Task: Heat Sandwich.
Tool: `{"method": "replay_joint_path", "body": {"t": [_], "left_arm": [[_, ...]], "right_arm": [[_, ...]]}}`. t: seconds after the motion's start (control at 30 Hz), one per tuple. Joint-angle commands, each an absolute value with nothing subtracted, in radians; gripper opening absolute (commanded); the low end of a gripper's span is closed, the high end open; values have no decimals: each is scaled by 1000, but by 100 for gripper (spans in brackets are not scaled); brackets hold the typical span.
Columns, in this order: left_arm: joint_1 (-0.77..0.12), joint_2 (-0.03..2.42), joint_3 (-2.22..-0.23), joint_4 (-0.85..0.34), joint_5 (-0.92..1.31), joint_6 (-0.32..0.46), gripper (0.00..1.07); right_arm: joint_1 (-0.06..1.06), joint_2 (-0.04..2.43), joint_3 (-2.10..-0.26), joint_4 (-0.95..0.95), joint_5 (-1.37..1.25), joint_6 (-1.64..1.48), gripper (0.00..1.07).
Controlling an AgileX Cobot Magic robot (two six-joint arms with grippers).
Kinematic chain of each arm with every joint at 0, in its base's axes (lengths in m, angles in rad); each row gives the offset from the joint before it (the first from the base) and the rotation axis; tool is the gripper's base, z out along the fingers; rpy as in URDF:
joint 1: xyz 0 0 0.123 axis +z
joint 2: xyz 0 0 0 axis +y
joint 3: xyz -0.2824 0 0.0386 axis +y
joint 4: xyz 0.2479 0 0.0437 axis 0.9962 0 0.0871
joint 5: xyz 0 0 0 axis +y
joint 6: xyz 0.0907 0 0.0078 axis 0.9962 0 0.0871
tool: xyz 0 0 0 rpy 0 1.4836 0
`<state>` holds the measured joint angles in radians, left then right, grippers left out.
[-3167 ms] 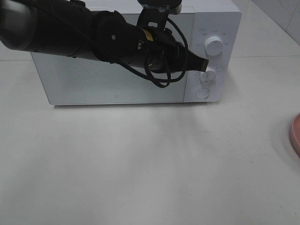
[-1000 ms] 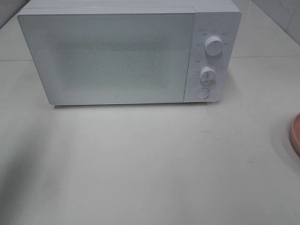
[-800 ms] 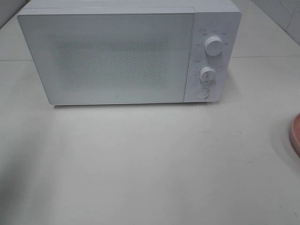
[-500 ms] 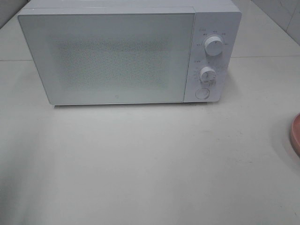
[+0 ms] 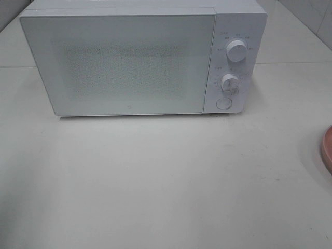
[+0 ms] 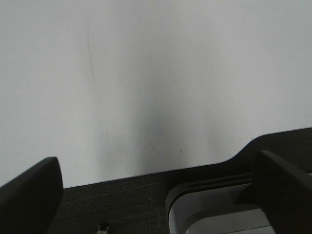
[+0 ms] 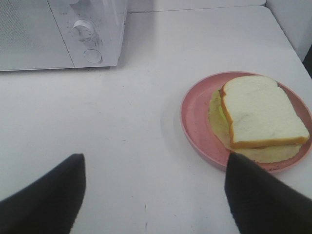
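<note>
The sandwich point(image 7: 261, 114), white bread with a tan crust and pale green lettuce under it, lies on a round pink plate point(image 7: 195, 122) on the white table. My right gripper point(image 7: 153, 200) is open just short of the plate, one finger close to its rim, nothing between the fingers. The exterior high view catches only a sliver of the plate point(image 5: 328, 150) at the right edge and neither arm. A white microwave point(image 5: 129, 59) stands at the back with its door closed. My left gripper point(image 6: 156, 195) is open wide over bare table, holding nothing.
The microwave point(image 7: 63, 29) has two round dials point(image 5: 236, 51) and a round button point(image 5: 223, 103) on its right panel. In the left wrist view a dark strip point(image 6: 122, 204) and a light grey rounded part point(image 6: 214, 209) lie under the gripper.
About three seconds ago the left arm reached across the microwave to its lower dial; it has since withdrawn out of the exterior high view. Its shadow at the lower left of the table has shifted and faded over the last second.
</note>
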<state>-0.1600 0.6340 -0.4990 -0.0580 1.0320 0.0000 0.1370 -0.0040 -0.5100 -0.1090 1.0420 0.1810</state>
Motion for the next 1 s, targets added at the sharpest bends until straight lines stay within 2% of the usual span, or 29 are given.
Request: {"method": "replay_joint_path", "body": {"t": [0.03, 0.33, 0.43, 0.5, 0.67, 1.0], "left_arm": [[-160, 630, -493, -67, 1029, 0, 103], [-160, 524, -493, -68, 1028, 0, 103], [-134, 442, -493, -71, 1028, 0, 103], [-73, 349, -493, -71, 1028, 0, 103], [9, 183, -493, -71, 1027, 0, 103], [22, -32, -493, -72, 1026, 0, 103]], "right_arm": [[130, -31, -509, -116, 1043, 178, 76], [130, -31, -509, -116, 1043, 178, 76], [130, -31, -509, -116, 1043, 178, 76], [130, -31, -509, -116, 1043, 178, 76], [130, -31, -509, -116, 1043, 178, 76], [130, -31, -509, -116, 1043, 178, 76]]}}
